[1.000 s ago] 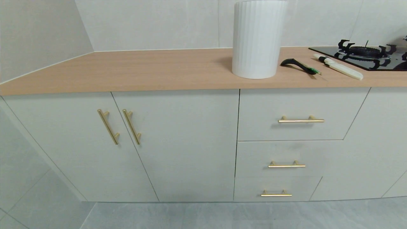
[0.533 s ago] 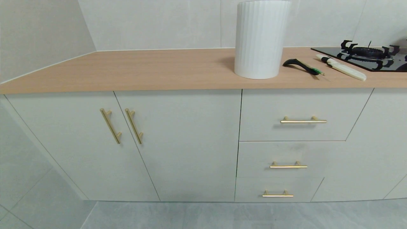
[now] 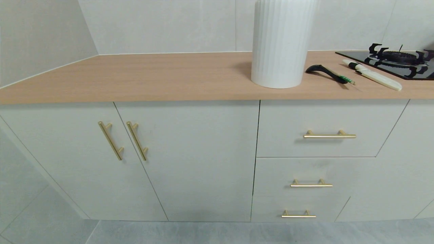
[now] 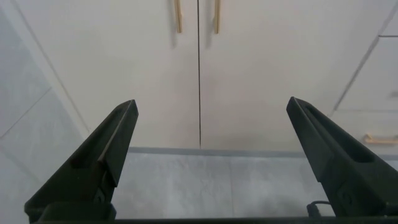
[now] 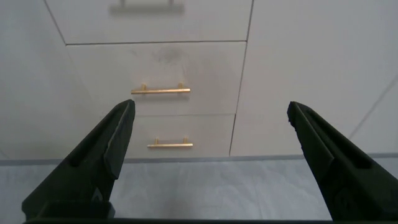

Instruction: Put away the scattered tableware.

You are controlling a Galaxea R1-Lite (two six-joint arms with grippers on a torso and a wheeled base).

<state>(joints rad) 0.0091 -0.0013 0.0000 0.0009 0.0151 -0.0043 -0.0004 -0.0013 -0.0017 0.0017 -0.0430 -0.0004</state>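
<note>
On the wooden countertop [image 3: 152,76] stands a tall white ribbed container [image 3: 280,42]. To its right lie a black-handled peeler with a green tip [image 3: 329,73] and a white knife with a black band [image 3: 373,75]. My left gripper [image 4: 208,124] is open, low before the double cabinet doors [image 4: 199,68]. My right gripper [image 5: 211,127] is open too, low before the lower drawers [image 5: 160,91]. Nothing is held in either.
A black gas hob [image 3: 396,59] sits at the counter's far right. Below are two cabinet doors with gold handles [image 3: 110,140] and a stack of three drawers with gold handles [image 3: 329,135]. Grey floor tiles [image 3: 203,234] lie in front, a tiled wall behind.
The whole head view has shifted: the camera moved, so counter and cabinets sit slightly lower and look larger in the picture. Nothing on the counter has moved.
</note>
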